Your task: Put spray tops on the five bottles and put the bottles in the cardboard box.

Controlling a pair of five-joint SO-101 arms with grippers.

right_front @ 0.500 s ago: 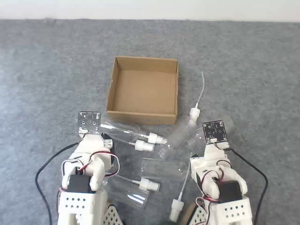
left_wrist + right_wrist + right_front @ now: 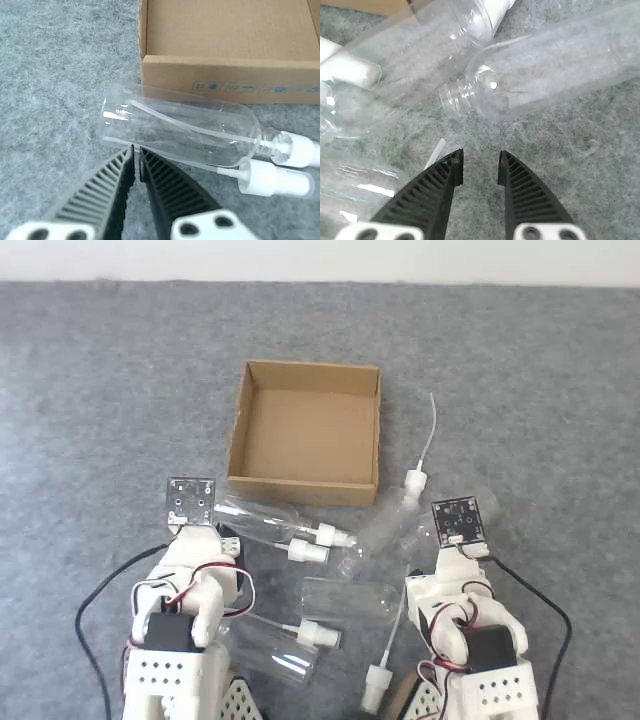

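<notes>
Cardboard box is seen open-topped at the middle of the grey felt in the high view. Clear bottles and spray tops are scattered just in front of it, between the left arm and the right arm. A capped bottle is laid near the box's front wall, with a loose spray top just beside its cap. A long-tubed spray top is found by the box's right corner.

In the left wrist view the left gripper is seen nearly closed, only a slit left between the jaws, nothing held. Its tips are placed just beside the capped bottle, which is laid along the box wall.

In the right wrist view the right gripper is seen narrowly parted and empty over the felt. An open-necked bottle is laid just past its tips, touching a second bottle.
</notes>
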